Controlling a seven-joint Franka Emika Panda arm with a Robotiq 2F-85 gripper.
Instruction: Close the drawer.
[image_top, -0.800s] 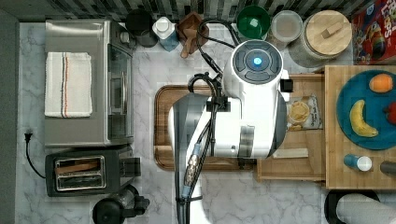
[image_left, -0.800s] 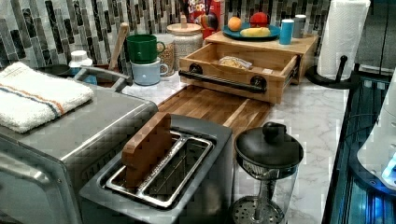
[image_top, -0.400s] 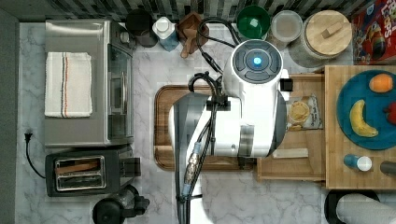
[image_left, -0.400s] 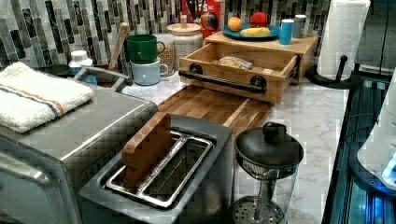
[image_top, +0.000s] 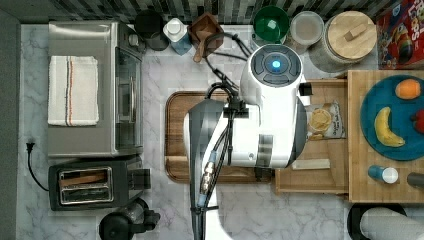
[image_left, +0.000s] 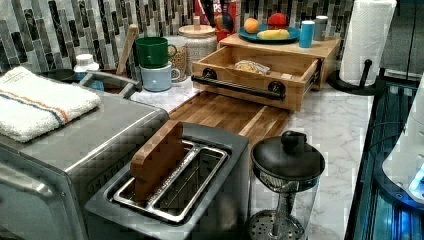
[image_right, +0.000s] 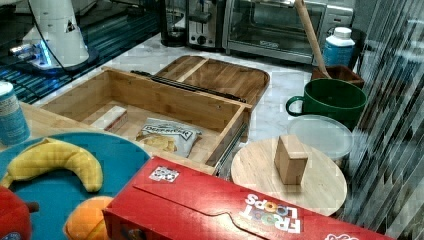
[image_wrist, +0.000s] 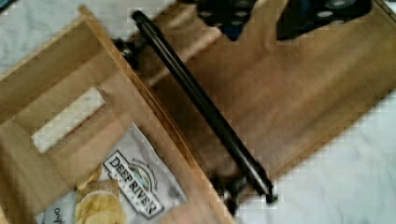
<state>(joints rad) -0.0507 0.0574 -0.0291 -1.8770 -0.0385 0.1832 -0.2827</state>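
The drawer (image_left: 260, 75) stands pulled out from under the butcher-block top (image_top: 357, 190), its front overhanging the dark tray (image_left: 225, 112); in the top view it lies at about three o'clock from the arm (image_top: 250, 135), which covers its front edge. A black bar handle (image_wrist: 201, 100) runs along the drawer's front. Inside lie a chip bag (image_right: 165, 136) and a small white block (image_right: 111, 118), apart from each other; in the right view the block sits at nine o'clock from the bag. In the wrist view the gripper (image_wrist: 266, 18) hovers over the tray, just beside the handle and not touching it; its fingertips (image_wrist: 229, 16) are spread apart, holding nothing.
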